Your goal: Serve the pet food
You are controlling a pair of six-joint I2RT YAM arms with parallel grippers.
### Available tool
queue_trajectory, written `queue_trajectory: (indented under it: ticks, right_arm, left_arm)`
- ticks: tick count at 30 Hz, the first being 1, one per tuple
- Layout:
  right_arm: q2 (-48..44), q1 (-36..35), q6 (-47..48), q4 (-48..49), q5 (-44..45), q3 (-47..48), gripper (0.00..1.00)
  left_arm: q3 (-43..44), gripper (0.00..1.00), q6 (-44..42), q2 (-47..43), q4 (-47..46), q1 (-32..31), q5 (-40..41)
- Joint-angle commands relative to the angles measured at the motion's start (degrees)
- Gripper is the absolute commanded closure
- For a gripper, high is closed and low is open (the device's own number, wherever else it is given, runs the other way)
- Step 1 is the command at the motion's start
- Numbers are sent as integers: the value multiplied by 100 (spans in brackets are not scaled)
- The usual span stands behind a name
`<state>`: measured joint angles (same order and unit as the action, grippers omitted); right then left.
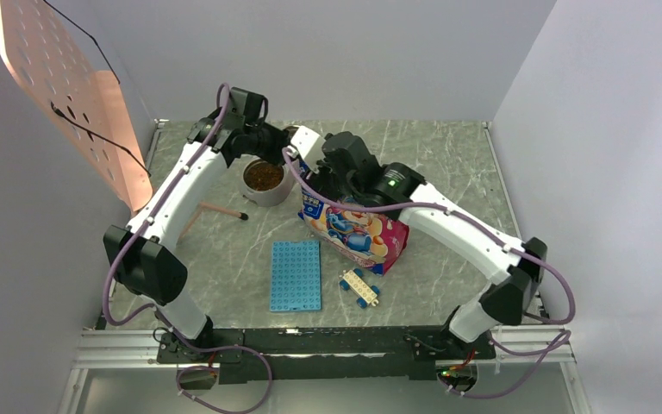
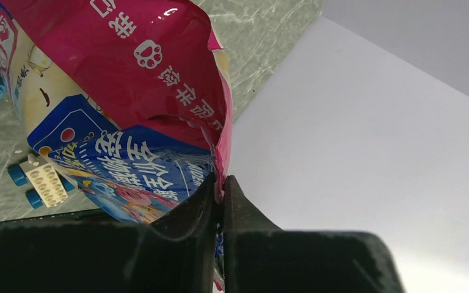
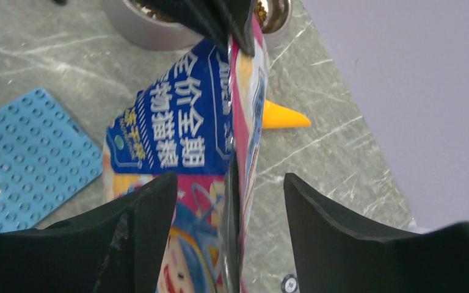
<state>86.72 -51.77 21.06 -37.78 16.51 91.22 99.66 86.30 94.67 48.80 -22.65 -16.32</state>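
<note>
**Left fingers pinch the bag's top edge; right fingers stand spread around it**

Nearest the arm bases lie a blue studded baseplate (image 1: 295, 274) and, just to its right, a white-and-blue toy block (image 1: 360, 287). Beyond them the pet food bag (image 1: 358, 231) sits on the marble table (image 1: 448, 172), its printed face turned toward the arm bases and its top end pointing up.

The right gripper (image 3: 229, 178) is at the bag's upper part with its two fingers wide apart. The bag's thin seam edge runs up between them, and neither finger can be seen pressing on it.

Farther along the same edge, the left gripper (image 2: 220, 180) is clenched on the pink rim, with the foil squeezed flat between its tips.

A yellow scoop (image 3: 284, 116) pokes out from behind the bag. Just past the pinched top stands the steel bowl (image 1: 269, 197), with brown kibble (image 1: 263, 176) inside.
</note>
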Motion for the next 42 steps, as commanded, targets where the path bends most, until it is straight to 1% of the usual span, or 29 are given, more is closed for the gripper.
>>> queue_trajectory:
  ticks: [1,4,6,9,11,15,16,18,19,21,23,26,31,36,42]
  right_arm:
    - [449,-8,336,624,265,421,35]
    - [496,5,496,1057,398,258,40]
    - [573,2,564,1105,443,268,42]
    - [748,4,687,1077,570,311,48]
    - [854,22,714,1134,736,360,55]
    - [982,38,761,1058,967,474,69]
    - [952,40,761,1049,1012,422,76]
    - [841,95,680,870,906,375,100]
    - [777,106,630,803,984,338,100]
    - [645,173,546,409,800,335,100]
    - [475,239,511,64,605,315,100]
    - [251,519,245,-363,275,375,100]
    - [-70,853,-153,-313,-1,91,100]
    - [-185,870,-194,-188,301,-157,100]
    - [-352,853,-311,-431,839,-257,100]
  left_arm:
    - [-21,93,-33,-158,-277,47,-325]
    - [-154,97,-76,-237,-376,102,-392]
    - [-287,100,-80,-270,-459,140,-477]
    - [-427,100,-30,-283,-548,181,-732]
    - [-390,100,3,-279,-482,182,-868]
    - [91,100,-5,-116,208,182,-979]
    - [235,100,-49,-47,360,189,-998]
    - [600,100,-160,98,708,191,-916]
    - [764,100,-218,171,957,196,-857]
    - [945,100,-315,297,1149,223,-853]
    - [935,100,-318,335,1161,250,-907]
    - [927,100,-323,311,1145,265,-822]
    - [894,100,-260,272,1124,262,-847]
    - [930,100,-321,230,1237,235,-705]
    - [562,100,-259,161,1002,235,-667]
